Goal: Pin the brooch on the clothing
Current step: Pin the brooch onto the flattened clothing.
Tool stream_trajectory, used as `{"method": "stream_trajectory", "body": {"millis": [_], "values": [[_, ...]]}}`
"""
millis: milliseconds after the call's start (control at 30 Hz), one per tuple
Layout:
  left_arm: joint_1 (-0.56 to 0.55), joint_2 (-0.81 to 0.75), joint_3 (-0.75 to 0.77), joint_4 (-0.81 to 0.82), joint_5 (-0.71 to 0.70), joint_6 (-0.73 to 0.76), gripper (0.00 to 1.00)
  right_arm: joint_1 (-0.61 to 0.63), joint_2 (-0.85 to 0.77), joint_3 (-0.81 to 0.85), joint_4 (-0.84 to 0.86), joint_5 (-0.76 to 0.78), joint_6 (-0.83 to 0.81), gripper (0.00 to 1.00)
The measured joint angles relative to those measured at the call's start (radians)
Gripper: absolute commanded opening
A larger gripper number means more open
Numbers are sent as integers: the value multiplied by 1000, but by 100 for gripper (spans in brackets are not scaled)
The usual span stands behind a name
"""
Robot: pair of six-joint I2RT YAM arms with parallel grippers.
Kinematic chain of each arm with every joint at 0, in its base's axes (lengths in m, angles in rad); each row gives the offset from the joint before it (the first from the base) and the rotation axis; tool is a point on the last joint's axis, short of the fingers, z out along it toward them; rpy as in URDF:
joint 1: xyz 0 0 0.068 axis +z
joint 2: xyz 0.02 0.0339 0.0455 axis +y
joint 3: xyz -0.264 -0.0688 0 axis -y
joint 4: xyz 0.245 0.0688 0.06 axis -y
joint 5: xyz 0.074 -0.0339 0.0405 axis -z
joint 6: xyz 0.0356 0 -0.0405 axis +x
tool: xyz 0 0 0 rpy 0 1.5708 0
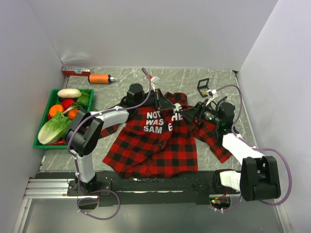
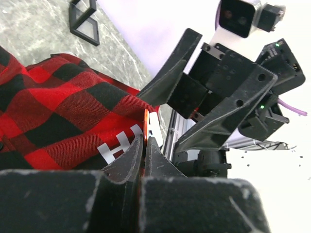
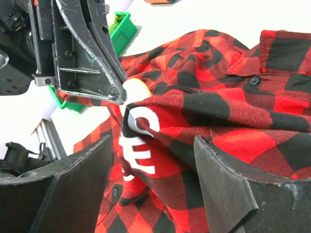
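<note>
The clothing [image 1: 160, 141], a red-and-black plaid shirt with white lettering, lies spread at the table's middle. My left gripper [image 1: 172, 106] reaches over its collar area and is shut on the brooch [image 3: 136, 90], a small white disc with a thin orange edge [image 2: 146, 124], held against a raised fold of the chest. In the left wrist view the jaws [image 2: 145, 139] press tightly together on it. My right gripper [image 3: 153, 141] is open just right of the brooch [image 1: 178, 107], its fingers [image 3: 218, 179] standing on either side of the bunched lettered cloth [image 3: 160, 145] without touching it.
A green crate [image 1: 43, 144] of vegetables stands at the left. At the back lie an orange tube [image 1: 99, 78] and a red box [image 1: 75, 71]. A black square frame [image 1: 203, 85] stands at the back right. White walls enclose the table.
</note>
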Motion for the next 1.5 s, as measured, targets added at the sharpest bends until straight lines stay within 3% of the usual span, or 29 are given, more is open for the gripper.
{"method": "stream_trajectory", "body": {"millis": [1100,1500], "values": [[1,0,-26,47,65,-43,1,0,147,6,227,-91,123,59],[1,0,-26,37,69,-41,1,14,167,18,234,-110,130,47]]}}
